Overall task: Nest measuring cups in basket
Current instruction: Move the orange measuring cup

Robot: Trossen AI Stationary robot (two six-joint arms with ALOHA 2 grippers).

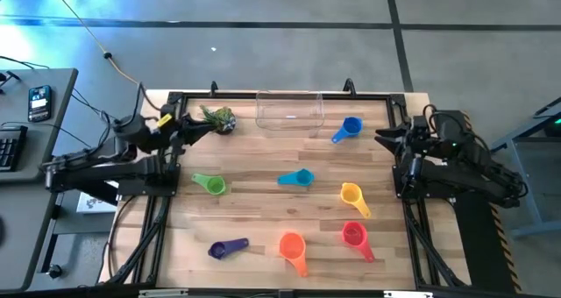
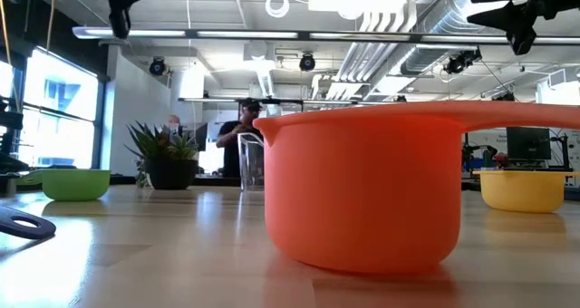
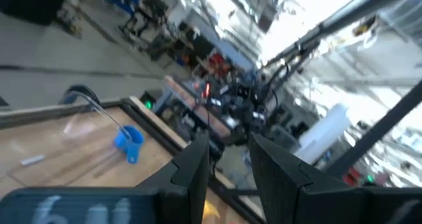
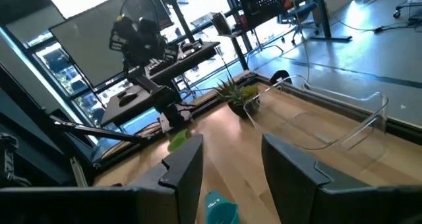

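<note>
Nothing is nested yet. My left gripper [image 3: 227, 159] and right gripper [image 4: 232, 159] hang parted and empty at the table's sides; next I reach for the blue cup [image 1: 348, 128] beside the basket [image 1: 289, 110].

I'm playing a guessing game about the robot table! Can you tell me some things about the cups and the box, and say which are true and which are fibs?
1. The clear basket has no cups in it. True.
2. The blue cup lies right next to the purple cup. False: the blue cup lies near the basket at the table's far side, and the purple one lies at the near side.
3. The left gripper is holding the green cup. False: the green cup lies alone on the table, and both grippers are open and hold nothing.
4. The orange cup lies between the purple cup and the red cup. True.
5. The little plant sits beside the basket. True.
</note>
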